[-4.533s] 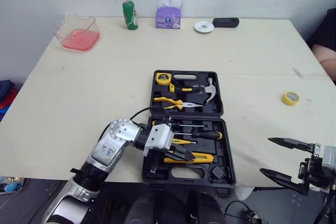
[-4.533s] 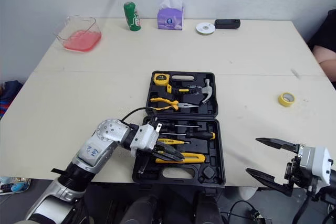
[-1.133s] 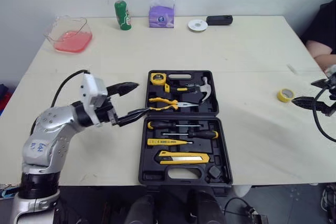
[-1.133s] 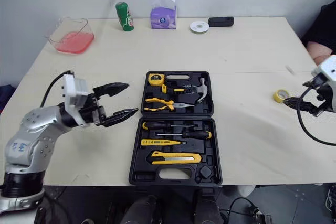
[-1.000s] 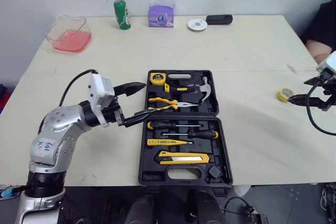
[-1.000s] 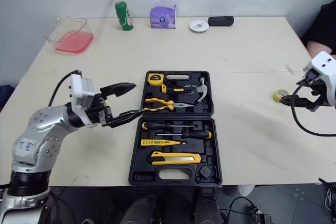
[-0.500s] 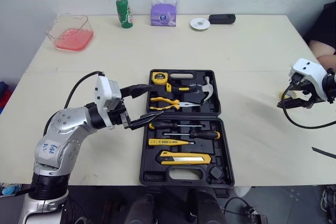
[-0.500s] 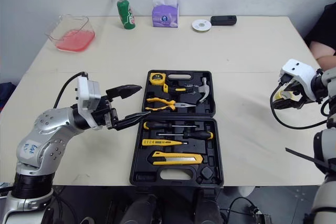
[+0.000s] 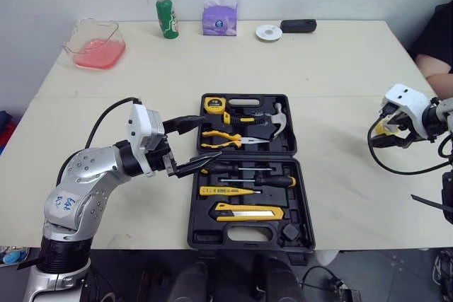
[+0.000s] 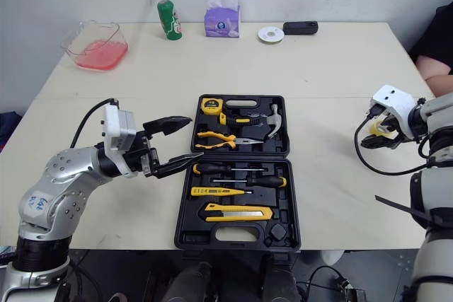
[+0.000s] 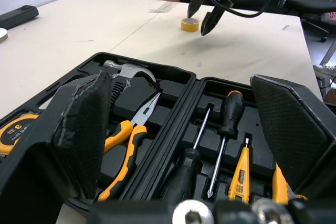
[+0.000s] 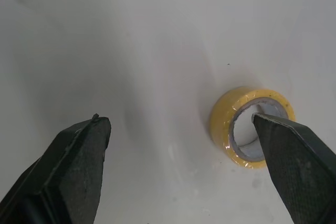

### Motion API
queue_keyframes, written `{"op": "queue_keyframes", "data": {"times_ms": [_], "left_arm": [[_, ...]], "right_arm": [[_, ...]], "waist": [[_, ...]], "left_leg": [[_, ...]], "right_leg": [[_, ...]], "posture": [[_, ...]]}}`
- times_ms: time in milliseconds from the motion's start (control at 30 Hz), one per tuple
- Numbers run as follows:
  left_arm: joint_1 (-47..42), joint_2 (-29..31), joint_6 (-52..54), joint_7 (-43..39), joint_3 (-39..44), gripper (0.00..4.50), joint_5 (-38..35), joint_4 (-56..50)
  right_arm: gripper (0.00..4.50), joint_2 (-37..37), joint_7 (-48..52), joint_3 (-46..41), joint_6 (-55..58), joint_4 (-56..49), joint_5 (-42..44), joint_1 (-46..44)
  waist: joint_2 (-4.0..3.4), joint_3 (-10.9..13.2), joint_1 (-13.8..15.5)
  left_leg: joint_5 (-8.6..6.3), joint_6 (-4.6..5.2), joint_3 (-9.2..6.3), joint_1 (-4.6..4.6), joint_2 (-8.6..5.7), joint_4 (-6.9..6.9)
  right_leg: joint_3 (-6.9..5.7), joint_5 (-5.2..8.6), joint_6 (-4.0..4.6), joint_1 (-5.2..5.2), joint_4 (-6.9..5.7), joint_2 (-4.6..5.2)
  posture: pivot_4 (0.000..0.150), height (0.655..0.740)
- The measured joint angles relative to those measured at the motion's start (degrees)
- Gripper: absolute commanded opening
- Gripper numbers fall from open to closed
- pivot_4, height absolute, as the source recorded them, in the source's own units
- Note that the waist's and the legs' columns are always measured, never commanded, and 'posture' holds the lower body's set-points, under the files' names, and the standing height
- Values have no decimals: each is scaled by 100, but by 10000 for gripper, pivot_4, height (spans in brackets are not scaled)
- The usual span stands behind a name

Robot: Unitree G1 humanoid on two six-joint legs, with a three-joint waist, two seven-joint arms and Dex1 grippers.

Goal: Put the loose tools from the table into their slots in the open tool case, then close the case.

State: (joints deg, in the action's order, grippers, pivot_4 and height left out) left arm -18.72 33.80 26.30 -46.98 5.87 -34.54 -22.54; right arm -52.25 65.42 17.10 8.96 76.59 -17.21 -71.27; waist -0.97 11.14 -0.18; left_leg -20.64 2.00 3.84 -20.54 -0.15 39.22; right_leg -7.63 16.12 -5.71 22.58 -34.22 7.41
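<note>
The black tool case (image 9: 304, 175) lies open at the table's middle, holding a tape measure (image 9: 216, 105), pliers (image 9: 226, 139), a hammer (image 9: 274, 118), screwdrivers (image 9: 248, 169) and a yellow knife (image 9: 251, 211). My left gripper (image 9: 202, 138) hovers open and empty at the case's left edge, by the hinge line. A yellow tape roll (image 12: 252, 127) lies loose on the table to the case's right. My right gripper (image 12: 177, 118) is open just above it, one fingertip (image 12: 294, 156) over the roll's edge. In the left wrist view, the right gripper (image 11: 206, 13) hangs over the roll (image 11: 190, 24).
Along the far edge stand a clear container of pink stuff (image 9: 95, 42), a green can (image 9: 167, 18), a purple tissue box (image 9: 220, 15), a white disc (image 9: 268, 32) and a black device (image 9: 298, 25). A person's arm (image 9: 435, 61) is at the right edge.
My left gripper left the case's near half, drew out to the left, then came back to its left edge. My right gripper moved from the table's front edge to over the tape roll.
</note>
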Motion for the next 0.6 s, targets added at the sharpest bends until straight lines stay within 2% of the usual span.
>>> {"op": "queue_keyframes", "data": {"times_ms": [600], "left_arm": [[103,237,266,125,213,44389,-156,-347]], "right_arm": [[45000,243,-325,-643,1035,92,81,145]], "waist": [[0,0,0]], "left_leg": [[1,0,-1,0,0,0]], "right_leg": [[0,0,0,0,-3,-2]], "posture": [[1500,7400]]}}
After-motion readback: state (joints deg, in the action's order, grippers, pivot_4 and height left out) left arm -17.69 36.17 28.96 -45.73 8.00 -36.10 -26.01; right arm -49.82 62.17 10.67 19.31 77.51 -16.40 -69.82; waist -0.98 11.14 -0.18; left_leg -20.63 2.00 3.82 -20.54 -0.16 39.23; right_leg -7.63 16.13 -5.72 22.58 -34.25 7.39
